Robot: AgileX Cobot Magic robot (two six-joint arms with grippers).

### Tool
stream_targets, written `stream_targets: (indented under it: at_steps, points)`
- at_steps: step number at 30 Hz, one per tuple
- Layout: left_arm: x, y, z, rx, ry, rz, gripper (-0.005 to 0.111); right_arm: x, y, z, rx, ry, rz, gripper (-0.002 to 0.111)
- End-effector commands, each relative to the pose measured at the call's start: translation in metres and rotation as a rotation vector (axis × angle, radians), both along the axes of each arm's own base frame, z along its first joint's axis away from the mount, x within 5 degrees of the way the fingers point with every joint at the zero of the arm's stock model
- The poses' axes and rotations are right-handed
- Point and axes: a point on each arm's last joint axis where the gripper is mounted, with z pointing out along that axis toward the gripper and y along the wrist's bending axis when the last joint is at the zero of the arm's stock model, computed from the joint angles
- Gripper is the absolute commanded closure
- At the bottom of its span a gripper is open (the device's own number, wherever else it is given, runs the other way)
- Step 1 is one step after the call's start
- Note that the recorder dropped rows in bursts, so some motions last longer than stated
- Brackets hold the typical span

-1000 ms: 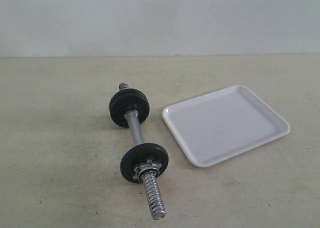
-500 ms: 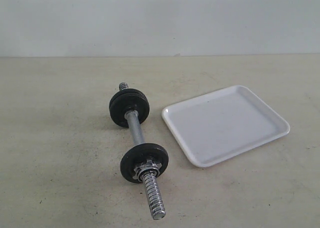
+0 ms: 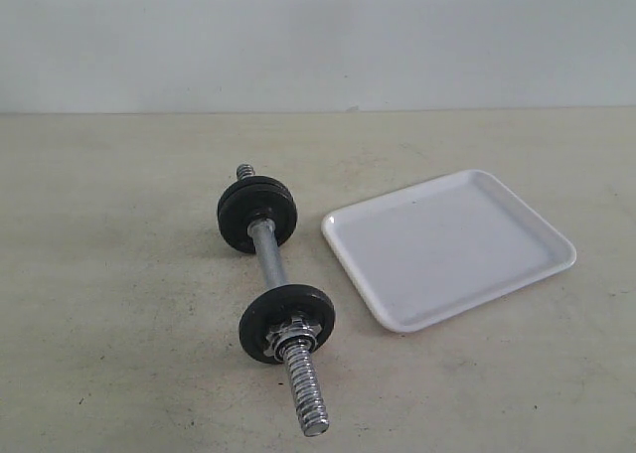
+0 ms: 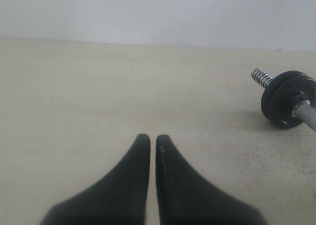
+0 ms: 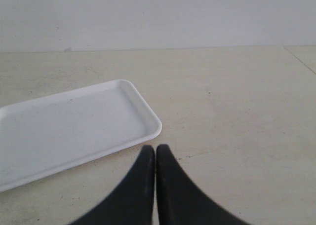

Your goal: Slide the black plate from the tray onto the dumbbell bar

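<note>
On dumbbell bar [image 3: 268, 256]: near black plate [image 3: 287, 322], far black plate [image 3: 256, 215]; tray [image 3: 447, 249] beside. Jaws of left gripper [image 4: 153, 140], right gripper [image 5: 155, 150] clenched tip to tip.

A beige, faintly speckled tabletop [image 3: 119, 354] runs back to a plain pale grey wall [image 3: 318, 36].

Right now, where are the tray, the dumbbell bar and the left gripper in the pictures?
tray [image 3: 449, 246]: exterior view, bare middle of its floor.
dumbbell bar [image 3: 268, 255]: exterior view, bare shaft near its middle.
left gripper [image 4: 152, 138]: left wrist view, midway between its closed fingertips.
</note>
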Motion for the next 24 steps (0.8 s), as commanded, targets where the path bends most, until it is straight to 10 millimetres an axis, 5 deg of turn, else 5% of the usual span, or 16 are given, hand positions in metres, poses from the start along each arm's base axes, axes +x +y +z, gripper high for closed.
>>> stream_targets:
  at_steps: [1,24]
  points:
    - [-0.0001,-0.0006,-0.0009,-0.013,-0.003,-0.005,0.102,0.0,-0.0002,0.0016,-0.002,-0.018,-0.003,0.109]
    - [0.0004,-0.0005,0.0014,-0.008,-0.029,-0.006,0.102,0.0,-0.0002,0.0016,-0.002,-0.018,-0.003,0.109]
